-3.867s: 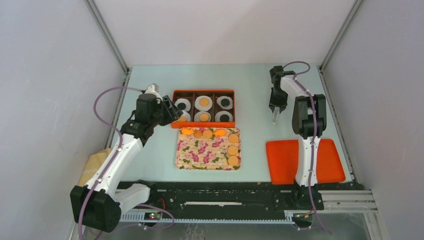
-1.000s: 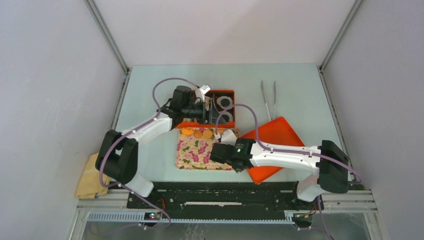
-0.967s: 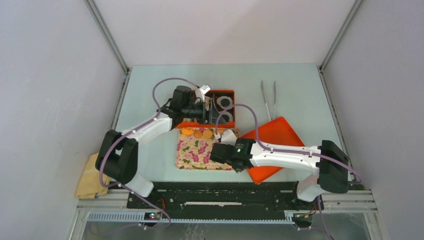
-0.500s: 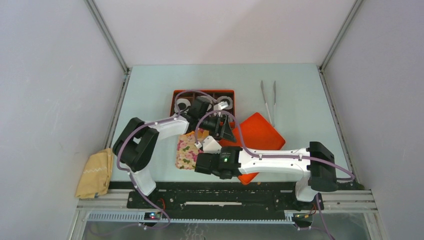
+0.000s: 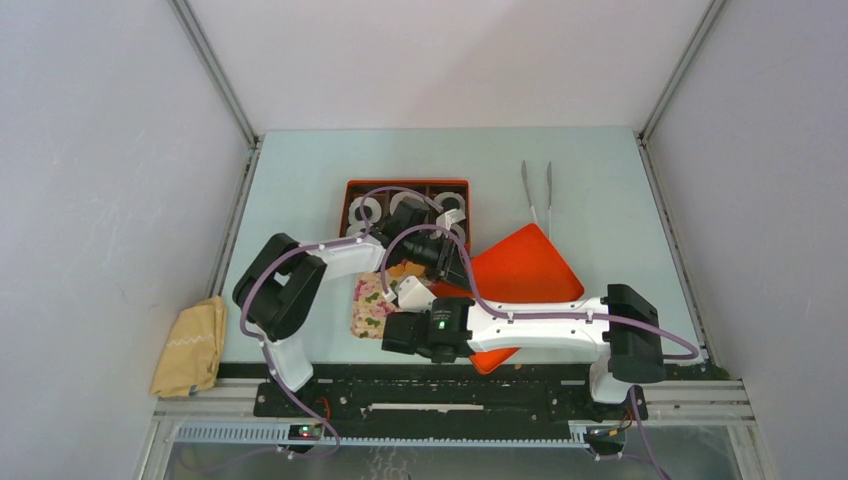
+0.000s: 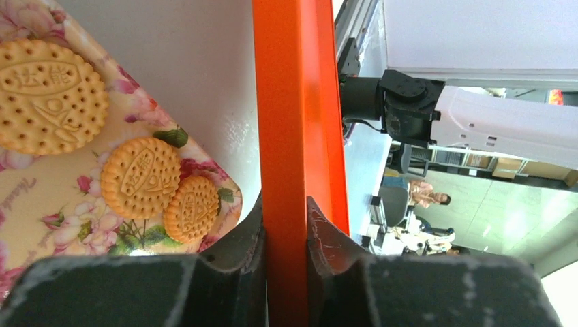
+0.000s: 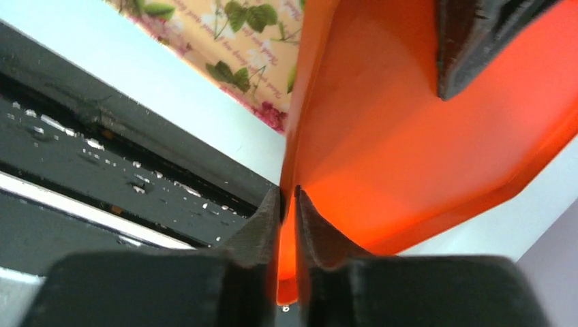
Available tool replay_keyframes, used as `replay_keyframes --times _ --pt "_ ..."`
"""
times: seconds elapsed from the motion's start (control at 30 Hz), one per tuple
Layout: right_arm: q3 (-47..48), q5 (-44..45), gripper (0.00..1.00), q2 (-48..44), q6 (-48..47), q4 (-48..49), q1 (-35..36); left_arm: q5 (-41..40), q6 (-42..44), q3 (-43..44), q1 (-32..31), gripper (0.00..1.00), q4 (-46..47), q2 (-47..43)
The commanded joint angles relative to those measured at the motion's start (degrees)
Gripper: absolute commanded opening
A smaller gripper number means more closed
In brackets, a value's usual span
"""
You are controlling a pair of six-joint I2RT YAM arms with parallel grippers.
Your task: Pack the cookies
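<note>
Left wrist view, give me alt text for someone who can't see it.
The left end effector clamps the edge of an orange lid running up the frame's middle. To its left, three golden cookies lie on a floral tray.

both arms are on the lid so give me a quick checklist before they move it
1. left pincer gripping the orange lid: ok, jaws shut on its rim.
2. right pincer gripping the lid: ok, jaws shut on another edge.
3. All cookies packed: not ok, at least three lie loose on the floral tray.
4. Lid off those cookies: ok, in the left wrist view it passes beside the tray.
5. Box free to take the lid: cannot tell, the arms cover part of it.
6. Tongs out of the way: ok, flat on the table beyond the lid.
</note>
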Motion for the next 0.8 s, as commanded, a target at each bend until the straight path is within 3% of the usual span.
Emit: replay_keyframes --times 0.0,0.13,0.23,0.77 --pt "4.68 13.14 0.28 -0.38 1.33 -5.97 1.56 -0.31 1.60 -1.32 -0.60 0.00 0.57 -3.04" --pt "8.29 19.90 0.54 2.58 5.42 -13.12 4.16 -1.27 1.49 1.00 -0.60 0.00 -2.63 -4.07" --pt "10.66 23.52 0.62 6.30 8.64 -18.75 6.02 -2.97 3.59 4.45 -0.58 0.00 -8.33 -4.17" --pt "11.68 25.61 0.61 15.77 16.92 -22.50 9.57 -7.04 9.54 19.91 0.69 0.00 -25.95 -4.40"
